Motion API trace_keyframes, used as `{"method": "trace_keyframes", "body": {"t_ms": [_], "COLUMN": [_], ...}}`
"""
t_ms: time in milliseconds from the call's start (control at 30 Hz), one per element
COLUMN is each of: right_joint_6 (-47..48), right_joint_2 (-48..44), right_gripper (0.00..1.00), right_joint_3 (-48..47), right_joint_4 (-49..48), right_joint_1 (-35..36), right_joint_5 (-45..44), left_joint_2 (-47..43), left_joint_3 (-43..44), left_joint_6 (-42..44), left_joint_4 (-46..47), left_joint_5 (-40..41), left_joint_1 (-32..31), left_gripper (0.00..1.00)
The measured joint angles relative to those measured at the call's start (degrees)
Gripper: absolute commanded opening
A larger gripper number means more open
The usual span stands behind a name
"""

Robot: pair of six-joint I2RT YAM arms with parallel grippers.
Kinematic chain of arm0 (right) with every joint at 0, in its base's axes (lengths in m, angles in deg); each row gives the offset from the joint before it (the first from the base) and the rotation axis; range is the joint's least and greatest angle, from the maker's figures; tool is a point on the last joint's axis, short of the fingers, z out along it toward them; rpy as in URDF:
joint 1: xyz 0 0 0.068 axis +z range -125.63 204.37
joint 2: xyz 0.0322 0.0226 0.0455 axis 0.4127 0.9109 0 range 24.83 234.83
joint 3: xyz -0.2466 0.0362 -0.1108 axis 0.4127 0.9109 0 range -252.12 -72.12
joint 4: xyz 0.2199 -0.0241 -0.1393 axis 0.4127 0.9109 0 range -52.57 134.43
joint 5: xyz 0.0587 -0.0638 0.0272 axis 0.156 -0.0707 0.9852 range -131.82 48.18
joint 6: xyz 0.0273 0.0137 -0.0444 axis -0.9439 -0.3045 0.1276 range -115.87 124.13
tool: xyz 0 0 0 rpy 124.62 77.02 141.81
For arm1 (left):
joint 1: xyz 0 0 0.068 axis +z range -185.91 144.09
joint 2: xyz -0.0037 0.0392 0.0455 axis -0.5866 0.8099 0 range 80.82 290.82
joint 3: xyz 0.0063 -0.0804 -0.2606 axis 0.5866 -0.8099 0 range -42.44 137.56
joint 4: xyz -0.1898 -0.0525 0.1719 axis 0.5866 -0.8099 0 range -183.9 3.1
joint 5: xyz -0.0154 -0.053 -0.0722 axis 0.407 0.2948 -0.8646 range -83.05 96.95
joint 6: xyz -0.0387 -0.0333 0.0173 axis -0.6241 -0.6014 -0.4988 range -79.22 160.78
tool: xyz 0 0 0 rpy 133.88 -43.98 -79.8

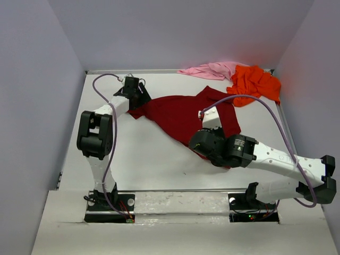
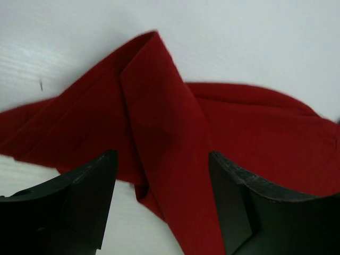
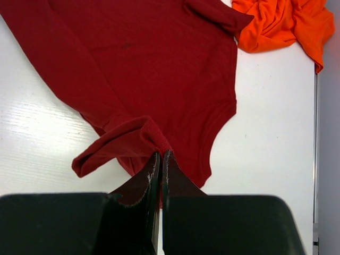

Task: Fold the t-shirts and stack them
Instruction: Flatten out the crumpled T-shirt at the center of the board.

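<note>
Showing the dark red t-shirt (image 1: 178, 114) lying rumpled across mid-table; clamping its near folded edge in the right gripper (image 3: 161, 154), jaws together, forearm stretching in low from the right; hanging the left gripper (image 2: 162, 159) over its far-left corner, jaws apart, elbow raised. Sharing the white table (image 1: 149, 166) with the orange t-shirt (image 1: 256, 84) and pale pink t-shirt (image 1: 210, 69), bunched and touching at its far-right corner, between plain pale walls (image 1: 186, 32).

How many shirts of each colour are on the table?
dark red t-shirt: 1
orange t-shirt: 1
pink t-shirt: 1
Total: 3
</note>
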Motion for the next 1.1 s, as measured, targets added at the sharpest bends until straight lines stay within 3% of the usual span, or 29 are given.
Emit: {"method": "trace_keyframes", "body": {"t_ms": [300, 700, 1100], "right_joint_6": [0.02, 0.46, 0.46], "right_joint_2": [1.16, 0.37, -1.29], "right_gripper": [0.0, 0.0, 0.0], "right_joint_3": [0.0, 0.02, 0.76], "right_joint_4": [-0.92, -1.05, -1.11], "right_joint_1": [0.02, 0.02, 0.02], "right_joint_5": [0.72, 1.2, 1.97], "left_joint_2": [-8.37, -1.42, 4.81], "left_joint_3": [-8.28, -8.24, -2.29], "left_joint_6": [-0.83, -0.72, 0.04], "left_joint_4": [2.97, 6.64, 6.4], "left_joint_5": [0.11, 3.17, 5.33], "left_joint_1": [-2.97, -3.08, -3.08], "left_gripper": [0.78, 0.78, 0.78]}}
